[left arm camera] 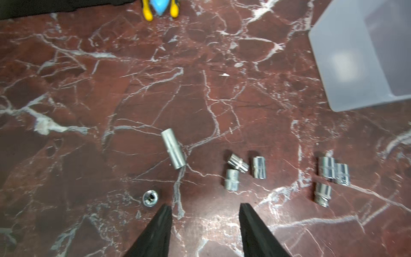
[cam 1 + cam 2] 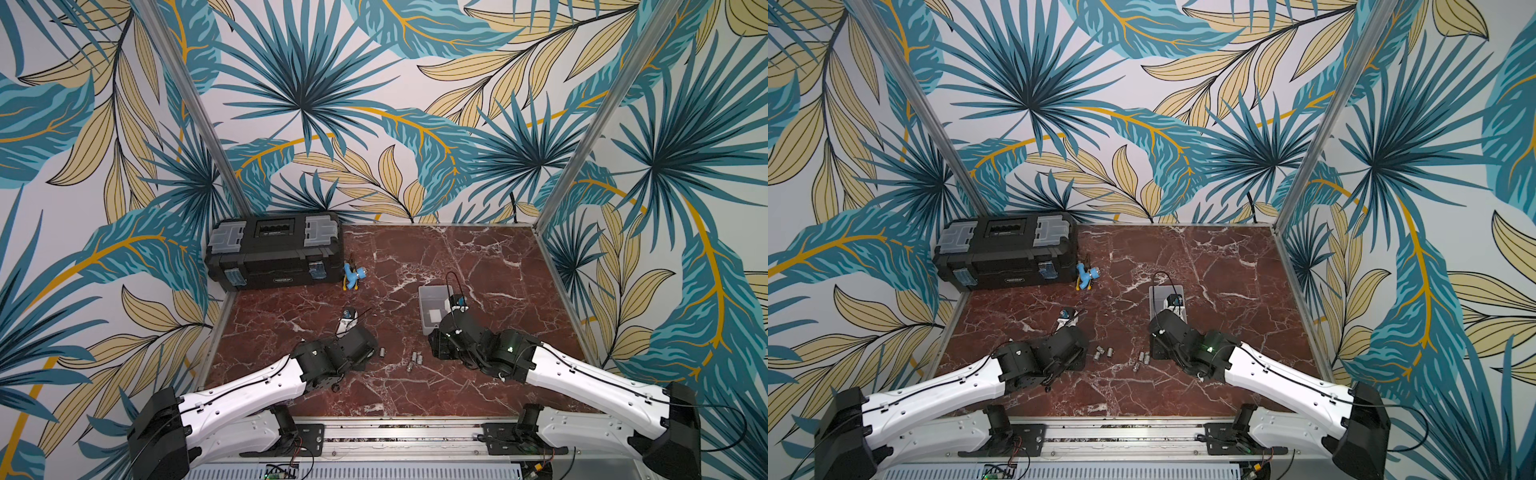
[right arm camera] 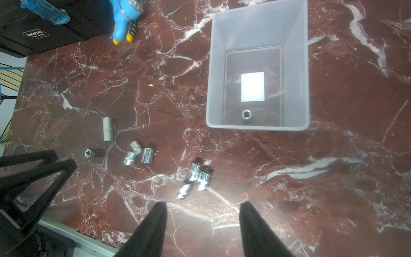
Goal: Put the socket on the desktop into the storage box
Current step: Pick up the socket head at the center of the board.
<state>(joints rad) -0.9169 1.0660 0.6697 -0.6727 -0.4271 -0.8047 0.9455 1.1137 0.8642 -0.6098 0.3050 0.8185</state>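
Both arms reach over the table [image 3: 347, 142], neither holding anything: the left end effector [image 1: 205, 208] has its fingers parted over bare marble, and so does the right end effector [image 3: 203, 205]. One socket [image 3: 246, 116] stands inside the storage box [image 3: 215, 66], beside its white label [image 3: 253, 86]. A long socket [image 3: 107, 129] and seven short ones lie loose on the table nearby.

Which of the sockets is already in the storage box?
Only the short socket standing open end up on the storage box floor, beside the white label; the rest are on the desktop.
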